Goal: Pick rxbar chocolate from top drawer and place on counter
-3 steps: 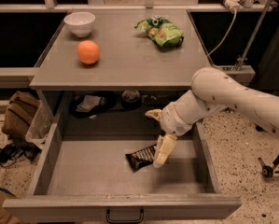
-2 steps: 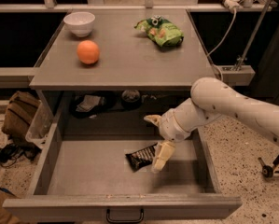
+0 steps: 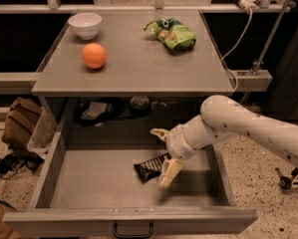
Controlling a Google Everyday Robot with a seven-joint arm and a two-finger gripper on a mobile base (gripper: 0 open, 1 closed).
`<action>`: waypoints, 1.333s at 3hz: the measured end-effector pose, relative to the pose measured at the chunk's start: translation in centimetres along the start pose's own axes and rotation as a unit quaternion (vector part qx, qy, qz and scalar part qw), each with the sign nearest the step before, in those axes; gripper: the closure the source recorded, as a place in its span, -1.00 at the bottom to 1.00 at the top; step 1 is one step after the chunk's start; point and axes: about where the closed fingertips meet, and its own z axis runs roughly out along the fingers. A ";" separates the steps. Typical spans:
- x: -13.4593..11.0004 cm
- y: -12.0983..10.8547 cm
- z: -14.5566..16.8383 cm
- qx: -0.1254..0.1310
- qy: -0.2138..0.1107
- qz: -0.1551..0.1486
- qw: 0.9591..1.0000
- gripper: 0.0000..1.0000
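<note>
The rxbar chocolate (image 3: 149, 169), a dark wrapper with white lettering, lies flat on the bottom of the open top drawer (image 3: 88, 183), right of its middle. My gripper (image 3: 164, 153) is inside the drawer, right at the bar's right end. Its fingers are spread apart, one finger (image 3: 159, 133) behind the bar and the other (image 3: 169, 172) at the bar's right edge. The bar still rests on the drawer floor. The counter (image 3: 138, 63) is the grey tabletop above the drawer.
On the counter stand a white bowl (image 3: 85, 24), an orange (image 3: 94, 56) and a green snack bag (image 3: 171, 33). Dark clutter sits on the shelf behind the drawer (image 3: 96, 111). A brown bag (image 3: 20, 121) lies on the floor at left. A cable hangs at right (image 3: 238, 39).
My gripper has lowered a little and shifted toward the drawer's front, closer around the bar's right end. The bar has not moved.
</note>
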 end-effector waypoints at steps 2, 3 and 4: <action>0.3 -0.7 2.2 -0.023 -0.009 -0.012 1.000 -1.00; 0.9 -0.8 2.8 -0.031 -0.003 -0.009 0.999 -1.00; 1.5 -0.7 3.1 -0.031 0.010 -0.004 0.999 -1.00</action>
